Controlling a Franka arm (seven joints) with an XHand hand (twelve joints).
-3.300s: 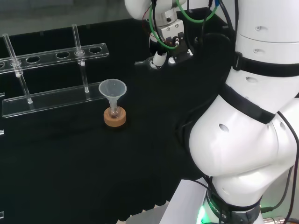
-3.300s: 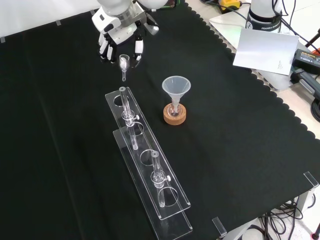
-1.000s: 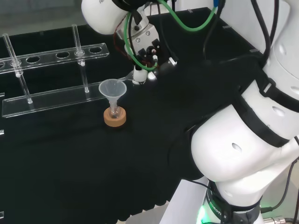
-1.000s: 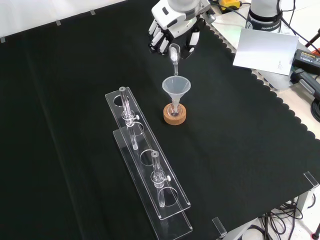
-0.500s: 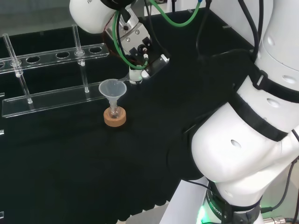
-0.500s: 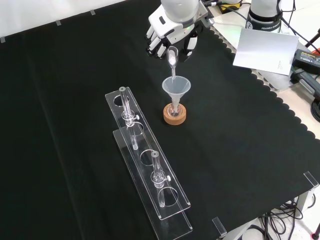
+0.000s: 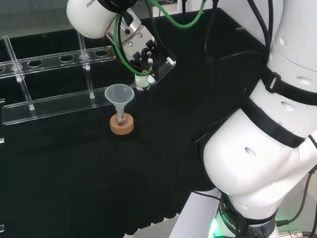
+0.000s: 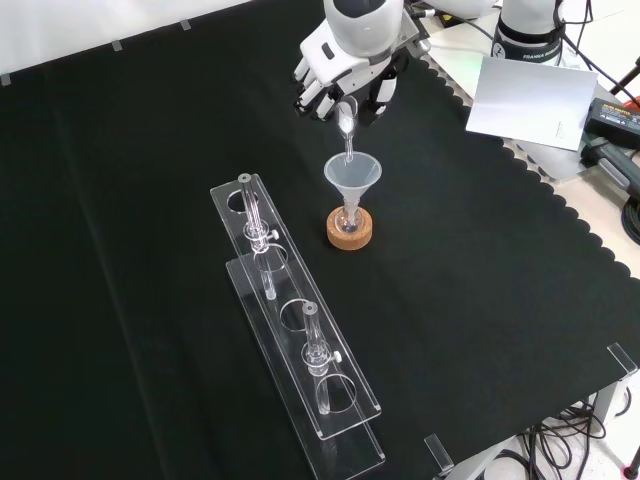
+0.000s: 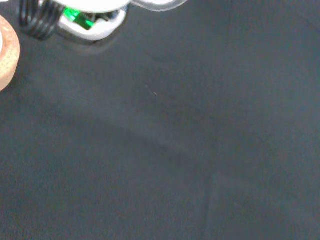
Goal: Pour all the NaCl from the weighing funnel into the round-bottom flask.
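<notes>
Over the black cloth, the hand fingers pinch the weighing funnel.

1. The hand has travelled from above the tube rack's far end to above the funnel.
2. The small glass scoop it pinches has tipped, its spout now reaching into the funnel's mouth.
</notes>
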